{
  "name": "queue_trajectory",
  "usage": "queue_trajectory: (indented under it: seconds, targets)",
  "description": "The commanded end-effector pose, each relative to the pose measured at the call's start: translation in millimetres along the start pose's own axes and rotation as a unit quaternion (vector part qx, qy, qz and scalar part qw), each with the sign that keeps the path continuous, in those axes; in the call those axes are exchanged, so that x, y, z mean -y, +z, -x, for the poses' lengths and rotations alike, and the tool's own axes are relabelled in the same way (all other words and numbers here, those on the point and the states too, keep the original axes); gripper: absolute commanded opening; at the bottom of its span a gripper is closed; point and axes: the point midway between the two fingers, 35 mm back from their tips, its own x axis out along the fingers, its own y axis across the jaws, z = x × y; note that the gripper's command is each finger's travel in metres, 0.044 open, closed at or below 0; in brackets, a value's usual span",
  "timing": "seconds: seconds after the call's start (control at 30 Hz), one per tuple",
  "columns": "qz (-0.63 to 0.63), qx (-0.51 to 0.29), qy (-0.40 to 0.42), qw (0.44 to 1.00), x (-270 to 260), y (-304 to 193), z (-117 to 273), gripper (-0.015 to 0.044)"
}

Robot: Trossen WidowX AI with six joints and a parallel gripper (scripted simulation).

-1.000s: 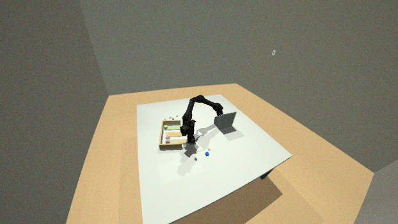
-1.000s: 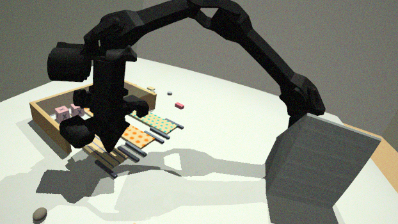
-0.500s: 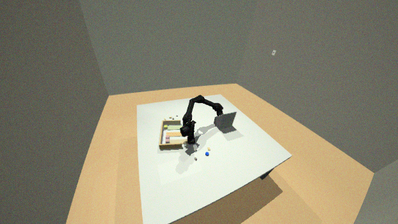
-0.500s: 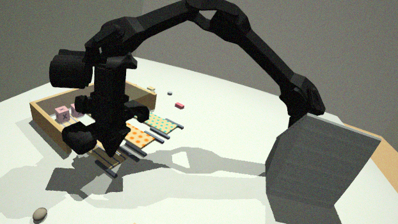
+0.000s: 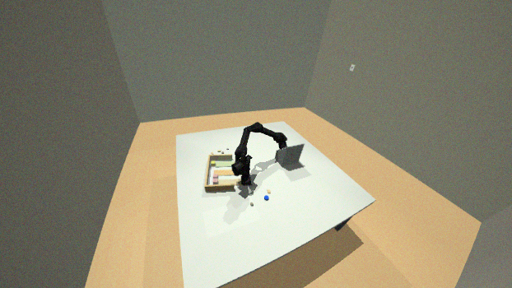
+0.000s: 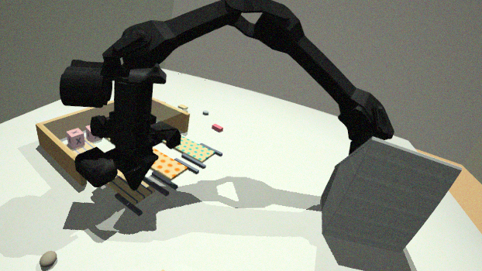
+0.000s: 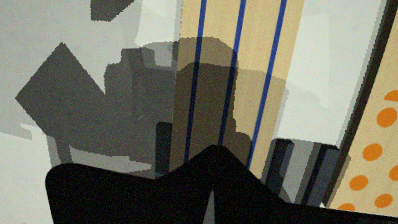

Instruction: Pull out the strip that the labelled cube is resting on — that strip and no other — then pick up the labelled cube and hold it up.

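Note:
My gripper [image 5: 245, 181] [image 6: 134, 183] [image 7: 217, 152] is shut with nothing between its fingers. It points down, with its tips over the outer end of the blue-striped strip [image 6: 133, 194] [image 7: 222, 25]. A pink cube [image 6: 75, 138] marked X sits toward the inner end of that strip. A second pink cube beside it is partly hidden by the gripper. An orange-dotted strip [image 6: 168, 164] [image 7: 386, 118] and a teal-dotted strip [image 6: 196, 149] lie alongside. A yellow cube [image 5: 213, 163] is at the inner end of the farthest strip. Whether the tips touch the striped strip cannot be told.
A wooden tray wall [image 5: 220, 189] [image 6: 58, 155] borders the strips. Dark bars [image 6: 129, 204] flank the strips' outer ends. A grey slanted panel [image 5: 293, 156] [image 6: 391, 193] stands by the arm's base. A blue ball [image 5: 266, 197], a stone [image 5: 252, 204] [image 6: 48, 258] and a red block [image 6: 217, 128] lie around.

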Motion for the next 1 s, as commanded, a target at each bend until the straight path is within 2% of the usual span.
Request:
queue_trajectory:
  seconds: [0.0, 0.97]
  targets:
    - [0.001, 0.001, -0.001, 1.000, 0.3, 0.3, -0.9, 0.0000]
    - [0.001, 0.001, -0.001, 1.000, -0.2, 1.1, -3.8, 0.0000]
